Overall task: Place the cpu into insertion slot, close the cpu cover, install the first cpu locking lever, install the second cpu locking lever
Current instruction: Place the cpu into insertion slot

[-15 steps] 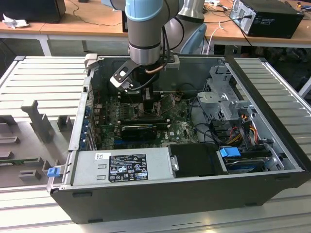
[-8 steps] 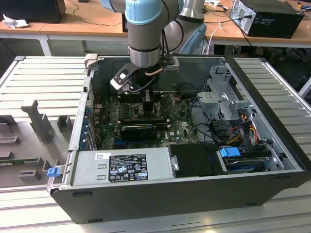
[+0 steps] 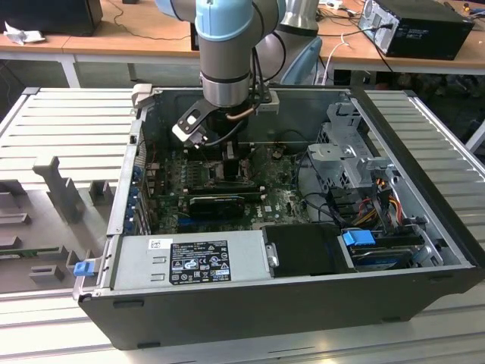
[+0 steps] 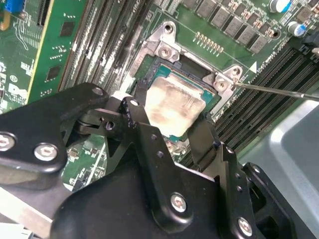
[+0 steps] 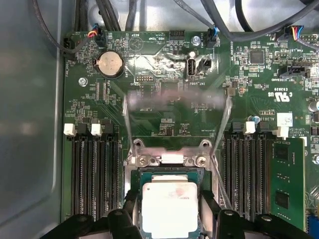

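The cpu [image 4: 174, 104], a silvery square chip with smeared paste on top, lies between my gripper's two black fingers. My gripper [image 4: 169, 119] is shut on the cpu, one finger [image 4: 135, 107] against each opposite edge. In both wrist views the chip sits low in the insertion slot [image 5: 169, 173], level with its black frame. The cpu [image 5: 169, 206] is framed by the socket's metal bracket [image 5: 169, 159]. The cpu cover [image 5: 174, 97] stands raised and open as a blurred silvery frame. A thin locking lever [image 4: 279, 90] sticks out, unlatched. In the exterior view my gripper [image 3: 227, 155] reaches down into the open computer case.
Long black memory slots [image 5: 94, 174] flank the socket on both sides, and a green card [image 5: 286, 179] stands in one. A power supply [image 3: 193, 262] sits at the case's near wall. A metal drive cage [image 3: 348, 152] and cables fill the exterior view's right.
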`<state>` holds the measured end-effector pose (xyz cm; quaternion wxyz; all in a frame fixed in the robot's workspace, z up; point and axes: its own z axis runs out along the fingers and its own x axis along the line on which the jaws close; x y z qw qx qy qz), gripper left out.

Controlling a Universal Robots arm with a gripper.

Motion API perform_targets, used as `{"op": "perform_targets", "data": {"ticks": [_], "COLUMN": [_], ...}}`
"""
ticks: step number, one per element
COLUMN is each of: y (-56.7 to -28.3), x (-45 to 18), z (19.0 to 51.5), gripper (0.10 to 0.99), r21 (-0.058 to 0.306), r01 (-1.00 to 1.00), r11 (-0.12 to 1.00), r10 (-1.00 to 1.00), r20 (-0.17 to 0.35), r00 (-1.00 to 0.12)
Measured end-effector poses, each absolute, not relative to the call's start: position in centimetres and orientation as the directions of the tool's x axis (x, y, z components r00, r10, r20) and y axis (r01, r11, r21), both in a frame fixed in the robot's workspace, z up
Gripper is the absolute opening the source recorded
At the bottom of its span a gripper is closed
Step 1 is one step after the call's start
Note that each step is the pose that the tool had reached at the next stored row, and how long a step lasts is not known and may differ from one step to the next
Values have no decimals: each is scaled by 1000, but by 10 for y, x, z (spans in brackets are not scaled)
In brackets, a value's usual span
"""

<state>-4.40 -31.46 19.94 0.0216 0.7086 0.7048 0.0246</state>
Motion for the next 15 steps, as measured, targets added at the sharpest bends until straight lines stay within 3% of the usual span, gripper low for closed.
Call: {"op": "perform_targets", "data": {"ticks": [15], "y": [-315], "x": [-44], "z": [202], "gripper": [604], "r21": [65], "r01": [998], "r11": [-4], "r10": [1000], "r20": [-15], "r00": [5]}}
